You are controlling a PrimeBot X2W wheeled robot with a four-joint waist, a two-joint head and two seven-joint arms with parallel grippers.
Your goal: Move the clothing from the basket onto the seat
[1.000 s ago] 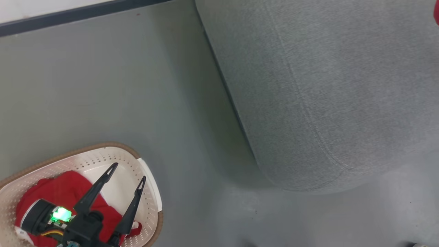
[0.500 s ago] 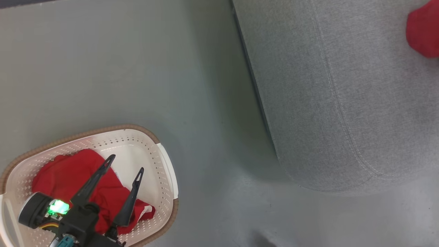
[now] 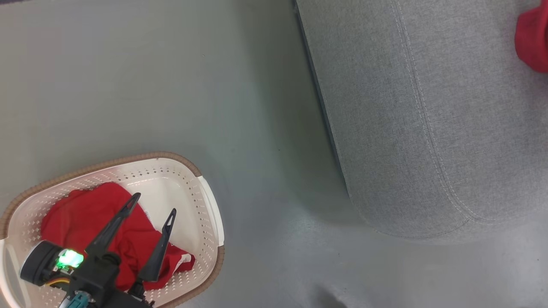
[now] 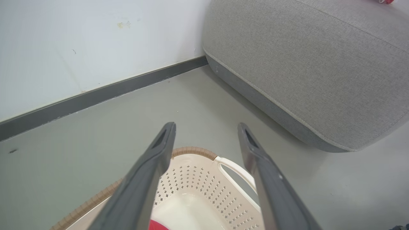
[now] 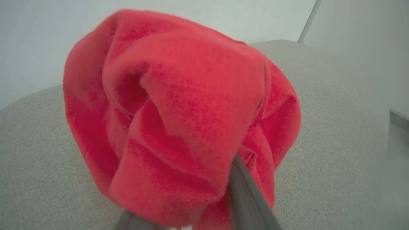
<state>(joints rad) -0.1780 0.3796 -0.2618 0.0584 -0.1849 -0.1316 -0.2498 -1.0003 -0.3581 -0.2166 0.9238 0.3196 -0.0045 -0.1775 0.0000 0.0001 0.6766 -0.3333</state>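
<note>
- The clothing (image 3: 85,218) is soft and limp, and we judge it light. It should sag and bunch when lifted, cannot break, and could trail over a rim.
- We would pinch a raised fold near the middle of the heap, deep enough to catch several layers. The white-trimmed corner looks likely to slip out.
- One red heap lies in the basket (image 3: 188,201). A second piece (image 3: 533,38) is over the seat (image 3: 428,107).
- The left gripper (image 3: 154,204) hangs above the heap, fingers spread wide and empty.
- The right gripper (image 5: 188,185) is wrapped in bunched red fabric above the seat. We cannot tell whether it pinches the fabric or has let go.
- The seat is broad, woven and round-edged, so cloth should stay where it lands.
- The basket stands on a smooth grey floor (image 3: 171,85), apart from the seat. A pale wall (image 4: 80,38) with dark skirting (image 4: 96,95) lies beyond.
</note>
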